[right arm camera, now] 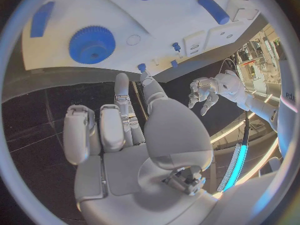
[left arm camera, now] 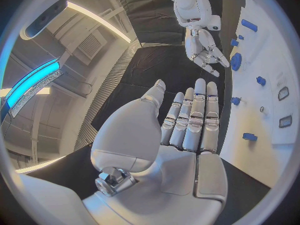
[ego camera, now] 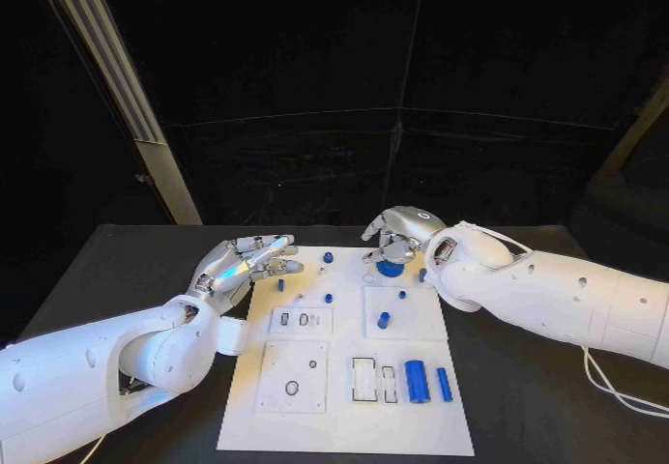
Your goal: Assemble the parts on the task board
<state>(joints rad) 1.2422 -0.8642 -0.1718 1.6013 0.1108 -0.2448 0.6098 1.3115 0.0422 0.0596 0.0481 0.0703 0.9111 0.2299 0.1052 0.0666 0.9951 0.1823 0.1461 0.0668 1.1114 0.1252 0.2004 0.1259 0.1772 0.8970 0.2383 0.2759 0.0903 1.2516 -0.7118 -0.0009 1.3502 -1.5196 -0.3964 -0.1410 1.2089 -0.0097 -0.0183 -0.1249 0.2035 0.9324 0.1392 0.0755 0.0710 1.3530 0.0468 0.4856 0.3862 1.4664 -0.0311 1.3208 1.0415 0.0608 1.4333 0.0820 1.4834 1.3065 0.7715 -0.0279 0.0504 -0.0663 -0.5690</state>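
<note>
task board (ego camera: 349, 406) white, centre of frame | blue gear (ego camera: 389, 268) near board's upper edge, just below right hand (ego camera: 397, 235), whose fingers are spread, holding nothing | left hand (ego camera: 248, 263) left of board, fingers extended, empty

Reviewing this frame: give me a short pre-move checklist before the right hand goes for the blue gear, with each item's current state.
1. Right hand holds nothing, fingers apart: ok.
2. Left hand holds nothing, fingers extended: ok.
3. Blue gear lies flat on the task board, ungripped: ok.
4. Right hand sits over the gear at the board's far edge, head view: ok.
5. Left hand is off the board's left side, away from the gear: ok.
6. Whether the gear is already seated on a peg: cannot tell.
</note>
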